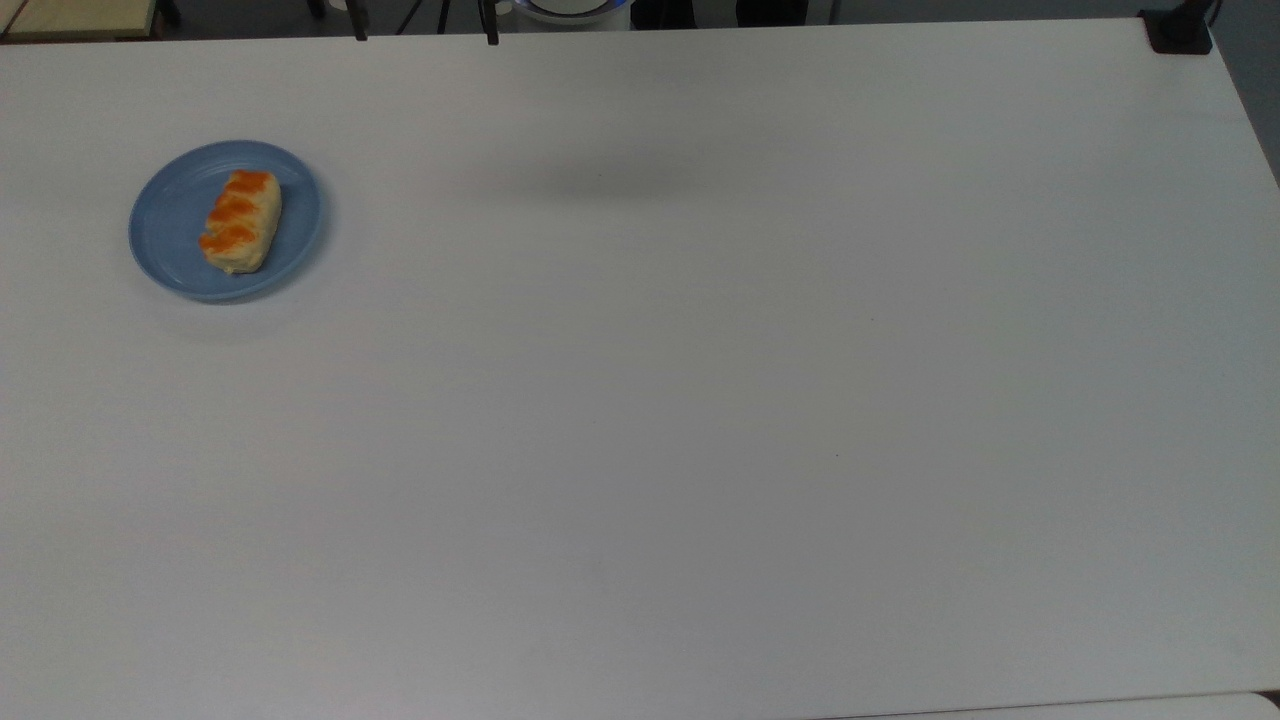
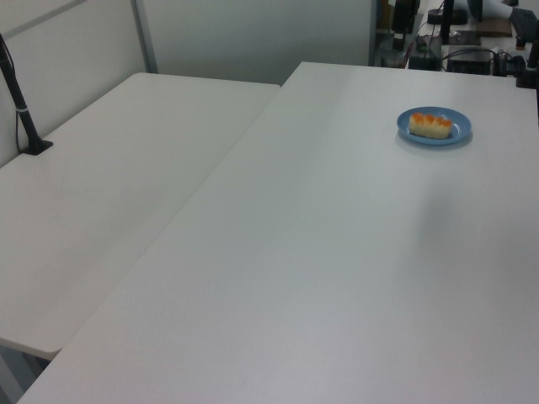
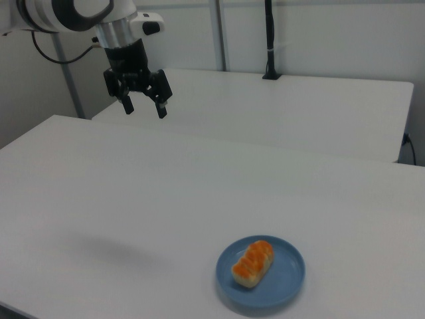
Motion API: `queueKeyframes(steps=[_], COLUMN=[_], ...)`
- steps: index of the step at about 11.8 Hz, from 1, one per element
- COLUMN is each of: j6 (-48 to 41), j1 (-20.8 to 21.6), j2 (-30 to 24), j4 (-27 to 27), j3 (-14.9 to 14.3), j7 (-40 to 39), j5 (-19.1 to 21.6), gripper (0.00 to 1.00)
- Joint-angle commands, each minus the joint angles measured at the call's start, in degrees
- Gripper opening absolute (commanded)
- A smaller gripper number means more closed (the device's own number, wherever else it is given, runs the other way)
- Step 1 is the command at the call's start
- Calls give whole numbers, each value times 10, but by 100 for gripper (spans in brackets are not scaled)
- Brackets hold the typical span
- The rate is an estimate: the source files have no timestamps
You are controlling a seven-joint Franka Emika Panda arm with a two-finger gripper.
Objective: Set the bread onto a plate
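Resting on plate (image 1: 170, 215) — bread (image 1: 241, 221); fingers (image 3: 127, 105) apart, raised.

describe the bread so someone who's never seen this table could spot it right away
Start with the big white table and find the round light-blue plate near the top view's left edge. Lying on the plate is the bread, a small oblong pale-beige loaf much shorter than the plate is wide. Three orange-brown glazed bumps along its top mark it out against the plain blue and white around it.
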Motion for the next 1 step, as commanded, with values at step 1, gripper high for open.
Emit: queueKeyframes(steps=[1], j6=[12], j1=[6], j2=[-16], j4=[-23], j3=[-6], j7=[9], j5=[0], gripper=[100])
